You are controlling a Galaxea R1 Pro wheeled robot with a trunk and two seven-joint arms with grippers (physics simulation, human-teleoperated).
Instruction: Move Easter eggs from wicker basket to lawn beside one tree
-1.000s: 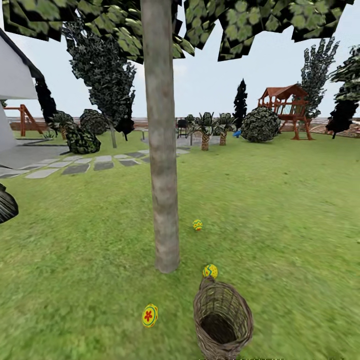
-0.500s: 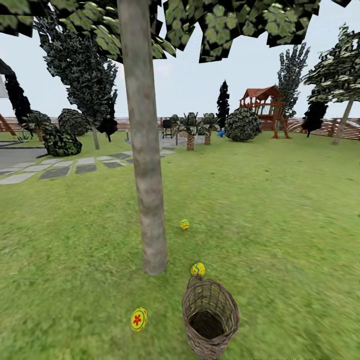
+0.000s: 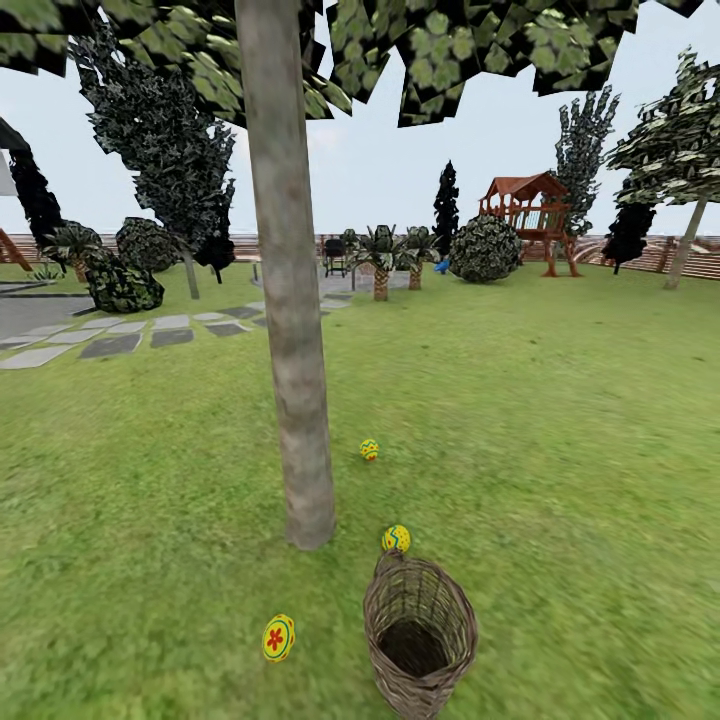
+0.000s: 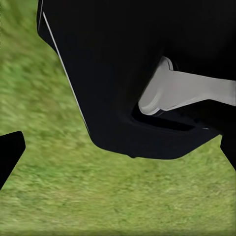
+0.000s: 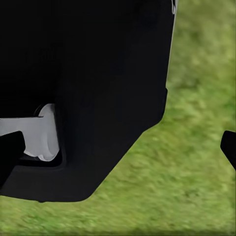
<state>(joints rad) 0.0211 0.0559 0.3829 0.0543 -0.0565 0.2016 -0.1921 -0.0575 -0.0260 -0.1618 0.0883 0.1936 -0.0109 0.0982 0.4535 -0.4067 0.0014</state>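
Three Easter eggs lie on the lawn (image 3: 560, 450) around the foot of the tree (image 3: 295, 400): one (image 3: 278, 638) in front of the trunk, one (image 3: 396, 539) touching the far rim of the wicker basket (image 3: 420, 635), and one (image 3: 369, 449) farther back. The basket stands just right of the trunk, and its dark inside looks empty. In the left wrist view, my left gripper (image 4: 120, 155) is open over grass, with nothing between its fingertips. My right gripper (image 5: 119, 150) is likewise open over grass. The robot's black body blocks much of both wrist views.
Grey paving slabs (image 3: 110, 340) run across the far left. Short palms (image 3: 381, 262), round bushes (image 3: 485, 250) and a wooden playset (image 3: 528, 215) stand at the back. Another tree (image 3: 685, 250) stands at the far right. Open grass stretches to the right of the basket.
The head view swung to the right between one second and half a second ago, then held still. The eggs, basket and tree keep their places relative to each other.
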